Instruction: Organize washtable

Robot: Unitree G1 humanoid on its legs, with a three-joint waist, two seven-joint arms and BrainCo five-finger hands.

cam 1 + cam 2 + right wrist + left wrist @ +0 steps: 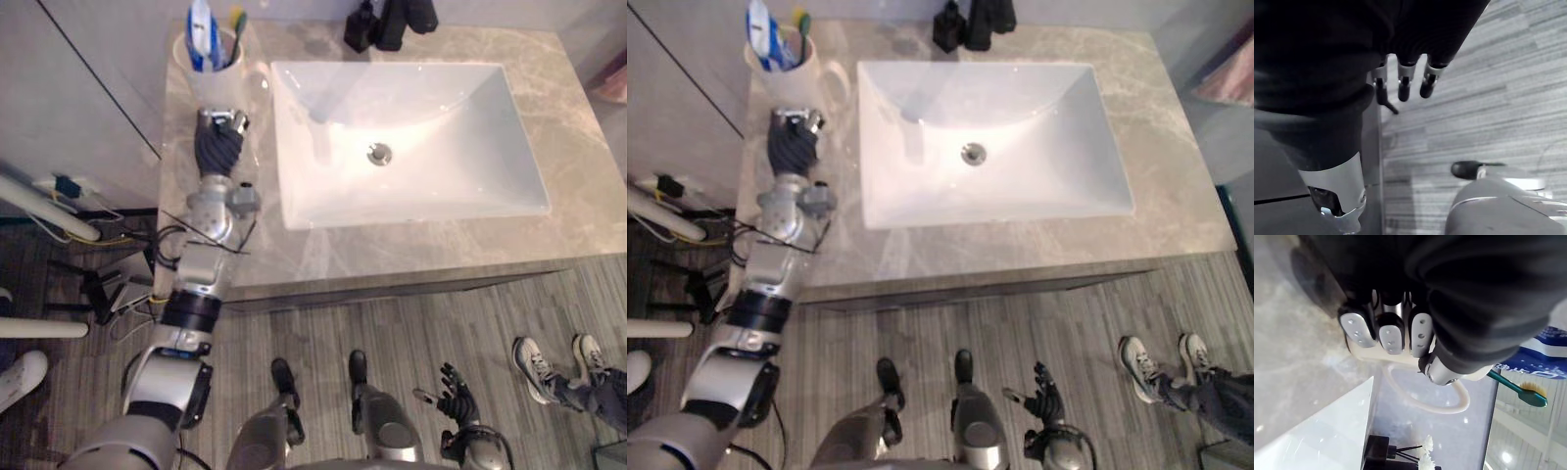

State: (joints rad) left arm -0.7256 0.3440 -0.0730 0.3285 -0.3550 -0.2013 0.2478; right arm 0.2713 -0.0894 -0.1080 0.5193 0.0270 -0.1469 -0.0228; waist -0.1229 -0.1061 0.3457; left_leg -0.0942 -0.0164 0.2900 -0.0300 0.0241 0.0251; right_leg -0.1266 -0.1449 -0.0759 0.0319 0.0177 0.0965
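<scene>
A white mug [211, 67] stands at the back left corner of the marble washtable [578, 117], left of the white sink [441, 147]. In it are a blue-and-white toothpaste tube [201, 34] and a green toothbrush [236, 27]. My left hand [221, 142] is pushing against the front of the mug. In the left wrist view its fingers [1391, 335] are curled in with nothing in them, and the mug's handle [1452, 407] shows past them. Low by the floor hangs my right hand [456, 399], its fingers [1405, 85] relaxed and holding nothing.
Dark bottles and a tap [387, 22] stand behind the sink, among them a black diffuser with white flowers [1382, 450]. A person's shoes [549, 367] are on the wooden floor at the right. White pipes and cables [44, 213] lie left of the counter.
</scene>
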